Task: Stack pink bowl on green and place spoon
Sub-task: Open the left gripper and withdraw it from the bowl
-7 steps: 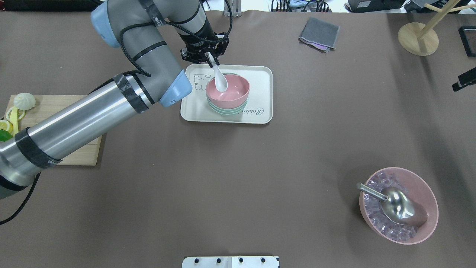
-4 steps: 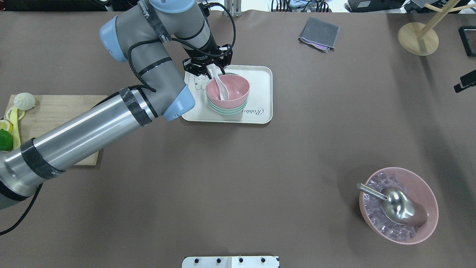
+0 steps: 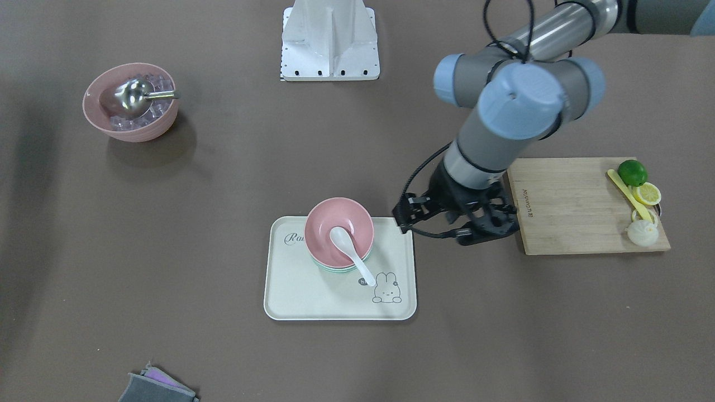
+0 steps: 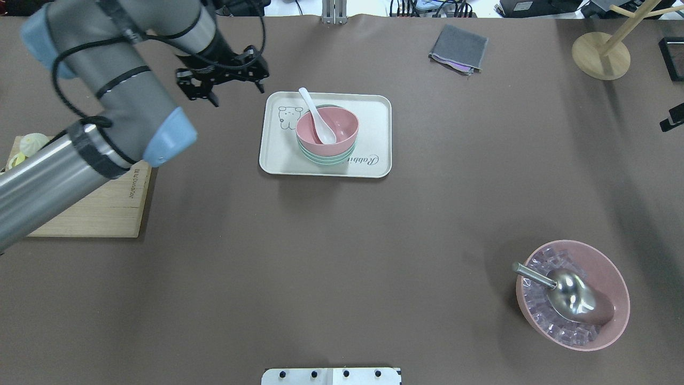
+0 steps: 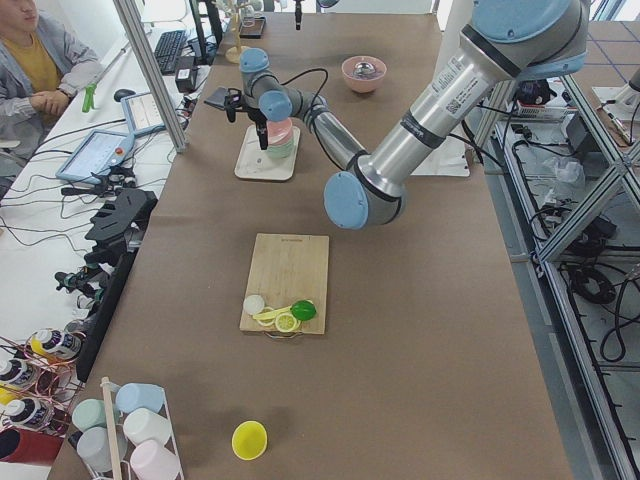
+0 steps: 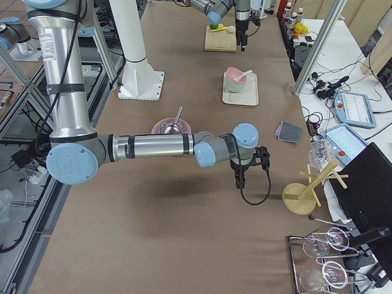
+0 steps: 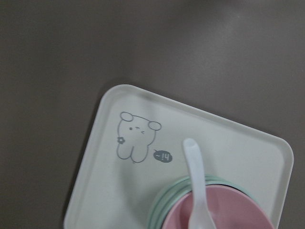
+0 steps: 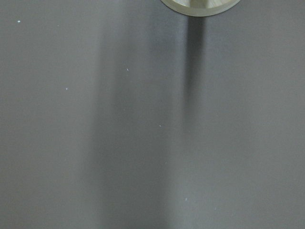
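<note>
The pink bowl sits nested on the green bowl on the cream tray. The white spoon lies in the pink bowl, with its handle leaning over the far-left rim. My left gripper is open and empty, raised over the table to the left of the tray. It also shows in the front view. The left wrist view shows the spoon, the pink bowl and the tray below. Only a black edge of my right gripper shows at the far right, but it is open.
A wooden cutting board with a lime and lemon pieces lies at the left edge. A second pink bowl with ice and a metal scoop stands at the front right. A grey cloth and a wooden stand are at the back right.
My left gripper has let go of the spoon, which now rests in the pink bowl. The gripper has opened and swung left, away from the tray.
</note>
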Robot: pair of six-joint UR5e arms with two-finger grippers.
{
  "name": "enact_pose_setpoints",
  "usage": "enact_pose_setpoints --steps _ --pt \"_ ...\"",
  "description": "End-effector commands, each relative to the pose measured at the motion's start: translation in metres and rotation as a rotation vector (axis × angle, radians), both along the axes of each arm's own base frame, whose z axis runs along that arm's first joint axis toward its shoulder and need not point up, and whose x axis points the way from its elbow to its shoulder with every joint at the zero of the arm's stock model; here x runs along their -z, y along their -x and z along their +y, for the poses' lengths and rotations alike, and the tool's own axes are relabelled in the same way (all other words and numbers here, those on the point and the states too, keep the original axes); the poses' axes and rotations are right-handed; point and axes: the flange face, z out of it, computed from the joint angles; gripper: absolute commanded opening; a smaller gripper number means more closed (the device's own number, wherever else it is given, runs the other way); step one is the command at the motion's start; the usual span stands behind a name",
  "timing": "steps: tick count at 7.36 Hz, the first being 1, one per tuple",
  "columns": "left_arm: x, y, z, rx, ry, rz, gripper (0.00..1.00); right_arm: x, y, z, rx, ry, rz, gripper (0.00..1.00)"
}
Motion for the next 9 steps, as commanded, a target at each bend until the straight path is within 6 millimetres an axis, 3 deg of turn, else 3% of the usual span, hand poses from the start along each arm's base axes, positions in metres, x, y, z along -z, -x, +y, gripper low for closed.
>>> enact_pose_setpoints --steps 1,2,3,4,5,7,9 --pt "-0.106 0.136 0.064 -0.192 -0.249 -0.228 0.98 -0.018 -0.03 0.0 0.023 -0.047 0.016 1.0" --pt "-0.171 0.224 0.071 -0.266 -0.329 -0.307 0.98 -0.028 -0.038 0.002 0.051 -0.074 0.023 1.0" --pt "-0.241 0.294 0.086 -0.371 -0.365 -0.341 0.98 -0.037 -0.042 0.006 0.058 -0.073 0.027 1.0" --pt "-0.284 0.344 0.085 -0.4 -0.361 -0.262 0.98 -0.058 -0.054 0.025 0.062 -0.061 0.033 1.0" --pt "-0.317 0.363 0.094 -0.416 -0.341 -0.182 0.98 -0.074 -0.064 0.042 0.085 -0.07 0.038 1.0" --pt "-0.333 0.365 0.1 -0.414 -0.308 -0.177 0.98 -0.077 -0.065 0.055 0.089 -0.08 0.03 1.0" --pt "-0.348 0.37 0.106 -0.406 -0.274 -0.177 0.98 -0.065 -0.065 0.052 0.08 -0.092 0.037 1.0"
